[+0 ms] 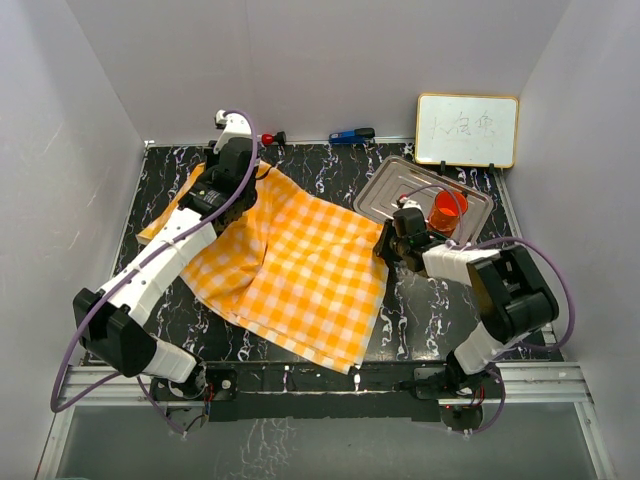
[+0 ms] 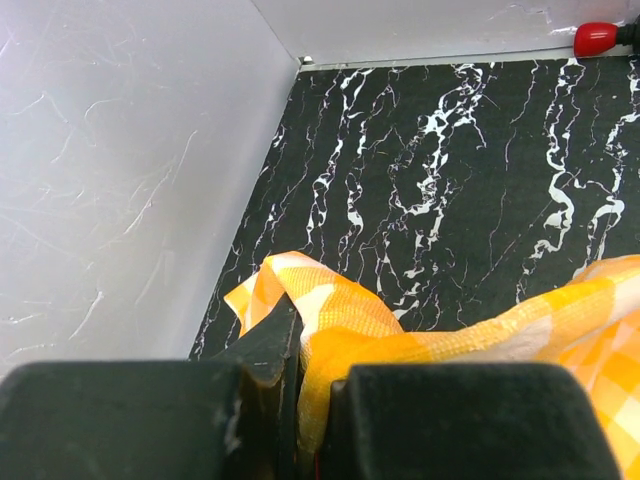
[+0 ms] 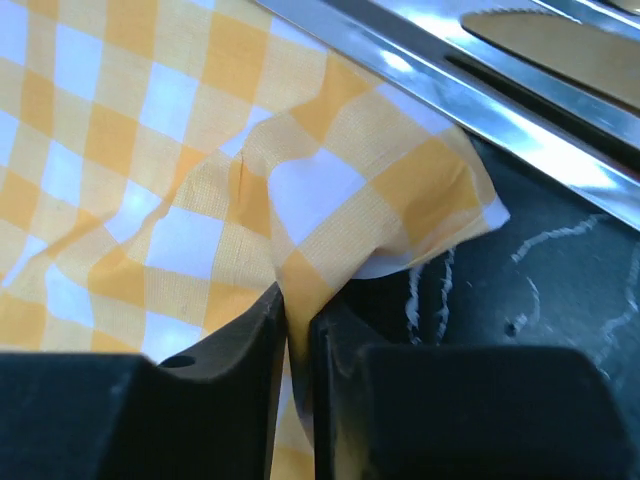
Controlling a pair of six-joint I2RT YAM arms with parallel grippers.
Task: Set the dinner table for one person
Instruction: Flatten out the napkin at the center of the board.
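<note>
The left gripper (image 2: 305,372), clamped on the eleven-o'clock corner of the checked cloth (image 1: 300,265), and the right gripper (image 3: 297,322), pinching its three-o'clock corner, should pull apart evenly, flattening it on the black desk (image 1: 435,312) beneath.

Black arms (image 1: 160,265), white shells, purple cables (image 1: 58,385); left pincer (image 2: 310,350) black

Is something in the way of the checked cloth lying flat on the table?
Only the steel tray, right beside the checked cloth corner that the right pincer pinches. Nothing else on the table visibly blocks it.
</note>
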